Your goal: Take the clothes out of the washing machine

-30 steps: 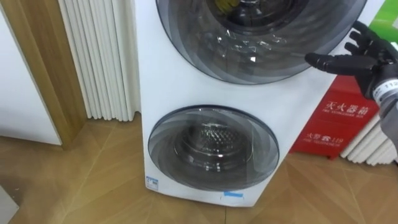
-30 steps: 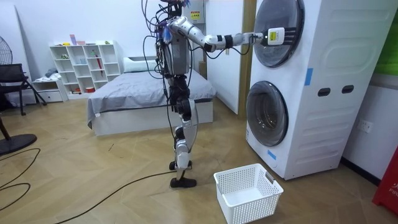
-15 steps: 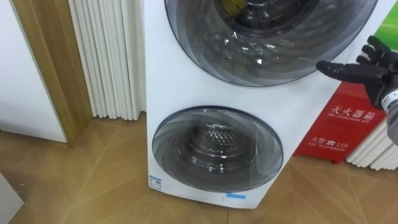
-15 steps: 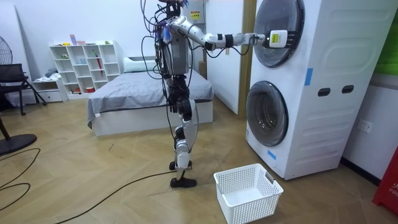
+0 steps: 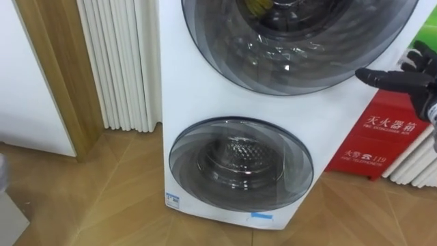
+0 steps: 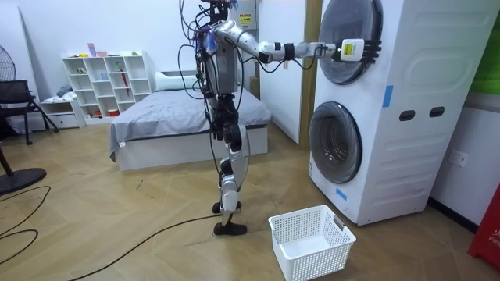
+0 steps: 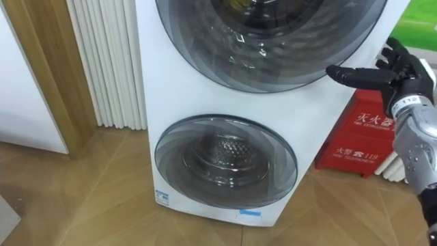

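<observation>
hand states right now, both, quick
Left hand: cannot be told.
Right hand: open, fingers straight, holding nothing, by the rim of the upper washer door.

Robot stands facing the washing machine (image 6: 422,117), right hand (image 6: 366,51) at its upper door (image 6: 351,22); basket (image 6: 320,261) nearby

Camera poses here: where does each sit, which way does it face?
Left eye view: on the head, facing down at the washing machine: upper door, lower door; open right hand by the upper door's right edge.
Right eye view: beside it on the head, same aim; right hand and forearm show.
Room view: off in the room, side-on; whole robot, arm stretched to the machine, basket on the floor.
Shared: right hand by the upper door.
</observation>
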Controlling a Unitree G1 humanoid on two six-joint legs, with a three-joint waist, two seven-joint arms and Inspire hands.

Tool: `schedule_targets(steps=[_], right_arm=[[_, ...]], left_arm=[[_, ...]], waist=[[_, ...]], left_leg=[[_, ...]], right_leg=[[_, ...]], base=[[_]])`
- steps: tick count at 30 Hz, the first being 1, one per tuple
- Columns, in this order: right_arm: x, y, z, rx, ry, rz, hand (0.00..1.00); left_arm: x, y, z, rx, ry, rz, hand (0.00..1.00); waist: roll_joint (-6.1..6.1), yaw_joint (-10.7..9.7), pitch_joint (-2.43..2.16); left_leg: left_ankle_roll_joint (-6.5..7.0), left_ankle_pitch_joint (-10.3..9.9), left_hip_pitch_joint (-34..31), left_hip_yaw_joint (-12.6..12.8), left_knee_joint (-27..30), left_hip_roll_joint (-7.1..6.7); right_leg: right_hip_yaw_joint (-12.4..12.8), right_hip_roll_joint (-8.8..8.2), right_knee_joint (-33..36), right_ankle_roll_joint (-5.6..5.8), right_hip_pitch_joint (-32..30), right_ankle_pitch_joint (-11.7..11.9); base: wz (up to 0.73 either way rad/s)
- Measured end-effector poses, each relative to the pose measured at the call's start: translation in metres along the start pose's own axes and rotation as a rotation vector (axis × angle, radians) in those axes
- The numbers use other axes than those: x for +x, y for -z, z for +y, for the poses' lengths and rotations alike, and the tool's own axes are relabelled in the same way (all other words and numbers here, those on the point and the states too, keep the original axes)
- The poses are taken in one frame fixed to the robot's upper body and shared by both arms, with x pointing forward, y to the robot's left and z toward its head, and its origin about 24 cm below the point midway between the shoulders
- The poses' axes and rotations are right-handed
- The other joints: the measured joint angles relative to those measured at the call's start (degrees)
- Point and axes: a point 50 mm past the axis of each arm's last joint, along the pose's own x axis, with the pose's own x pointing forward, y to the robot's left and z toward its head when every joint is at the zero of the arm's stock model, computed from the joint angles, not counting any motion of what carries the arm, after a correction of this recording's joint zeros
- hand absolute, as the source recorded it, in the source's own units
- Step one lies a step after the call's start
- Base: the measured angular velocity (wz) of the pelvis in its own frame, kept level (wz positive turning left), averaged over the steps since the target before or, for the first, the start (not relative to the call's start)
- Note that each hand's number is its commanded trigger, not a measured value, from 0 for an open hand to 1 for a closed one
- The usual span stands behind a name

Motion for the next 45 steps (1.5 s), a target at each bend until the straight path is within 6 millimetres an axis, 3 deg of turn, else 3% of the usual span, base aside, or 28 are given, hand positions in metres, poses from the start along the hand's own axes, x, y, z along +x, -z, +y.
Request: schedule_targets(steps=[12, 23, 33, 45], right_arm=[[0.002, -0.008, 0.002, 0.014, -0.009, -0.02, 0.0], [0.006, -0.023, 0.01, 0.006, -0.056, -0.049, 0.0], [0.006, -0.022, 0.006, -0.016, -0.044, -0.023, 0.0], [0.006, -0.019, 0.002, -0.038, -0.023, -0.009, 0.0]], left_arm=[[0.0, 0.0, 0.0, 0.001, 0.003, -0.001, 0.0], [0.0, 0.001, 0.0, 0.004, 0.002, 0.004, 0.0], [-0.001, 0.0, 0.004, 0.011, -0.018, 0.003, 0.0], [-0.003, 0.017, 0.001, 0.019, 0.003, 0.05, 0.0]], waist=[[-0.02, 0.2, -0.01], [0.09, 0.6, -0.07], [0.19, 2.2, -0.09], [0.29, 3.2, -0.01]], left_leg=[[0.0, 0.0, -0.4, -0.6, 0.1, -0.06], [0.17, 0.1, -0.6, -2.2, 0.1, -0.58], [0.22, 0.1, -0.2, -2.4, 0.0, -0.66], [0.17, 0.3, -0.6, -2.6, 0.0, -0.75]], right_leg=[[0.0, 0.03, 0.0, 0.0, -0.2, 0.0], [-1.9, -0.36, 0.0, 0.01, 0.0, 0.0], [-3.2, -0.5, -0.1, 0.01, 0.4, 0.0], [-3.4, -0.55, 0.0, 0.02, 0.5, 0.0]], base=[[0.01], [0.07], [-0.02], [0.0]])
